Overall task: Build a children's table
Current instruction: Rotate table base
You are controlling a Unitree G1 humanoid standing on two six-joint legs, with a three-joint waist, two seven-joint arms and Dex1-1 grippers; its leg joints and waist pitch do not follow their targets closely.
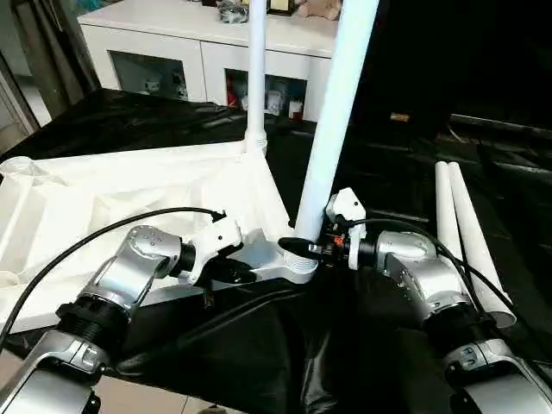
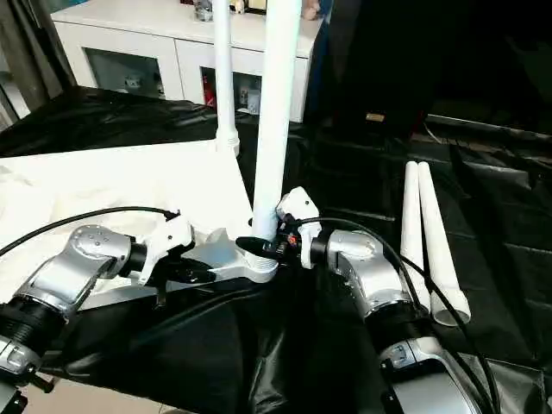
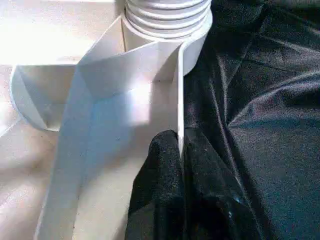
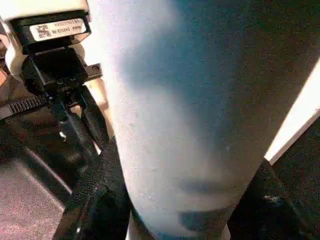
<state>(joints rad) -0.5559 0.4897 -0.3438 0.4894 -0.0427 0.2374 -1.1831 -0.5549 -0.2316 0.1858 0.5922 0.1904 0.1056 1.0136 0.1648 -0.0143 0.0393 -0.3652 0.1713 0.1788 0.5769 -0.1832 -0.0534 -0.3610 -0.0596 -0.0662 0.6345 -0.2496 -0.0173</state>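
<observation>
The white tabletop (image 1: 129, 190) lies upside down on black cloth. One white leg (image 1: 256, 78) stands upright in the far corner socket. A second leg (image 1: 336, 121) stands in the near corner socket (image 1: 297, 267). My right gripper (image 1: 302, 248) is shut around this leg just above the socket, and the leg (image 4: 190, 100) sits between its black fingers. My left gripper (image 1: 237, 274) is shut on the tabletop's thin side wall (image 3: 177, 90) beside that socket, one finger (image 3: 160, 165) on each face. Two loose legs (image 1: 470, 241) lie side by side on the cloth to the right.
A white cabinet (image 1: 207, 52) with glass doors stands behind the work, with small items on top. Black cloth (image 1: 414, 172) covers the surface around the tabletop. My left arm's black cable (image 1: 103, 233) arcs over the tabletop.
</observation>
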